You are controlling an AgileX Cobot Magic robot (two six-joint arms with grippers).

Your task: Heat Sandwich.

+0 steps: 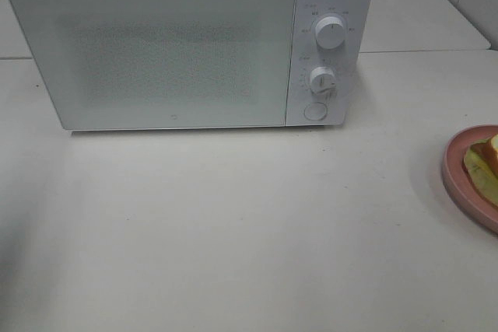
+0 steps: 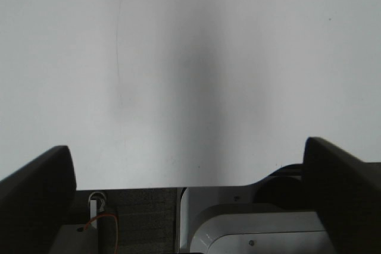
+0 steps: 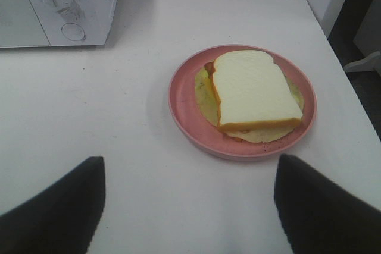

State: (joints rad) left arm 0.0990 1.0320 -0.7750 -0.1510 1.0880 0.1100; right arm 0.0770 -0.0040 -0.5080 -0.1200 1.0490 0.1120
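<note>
White tabletop [image 1: 233, 231] fills most of the overhead view, with a white microwave [image 1: 187, 44] standing at its far edge, door closed, two round dials [image 1: 330, 33] and a round button [image 1: 315, 111] stacked down its right-hand panel. At the right edge of the table, well apart from the microwave, a pink plate [image 3: 181, 96] holds the sandwich [image 3: 253, 90]. It lies flat, its long axis running from the rounded top crust, nearer the microwave side, towards the table's near edge, with yellow-green filling showing around it. The right gripper [image 3: 189, 203] hovers near the plate, jaws spread and holding nothing. The left gripper [image 2: 190, 197] hangs over bare table, jaws spread wide, empty.
</note>
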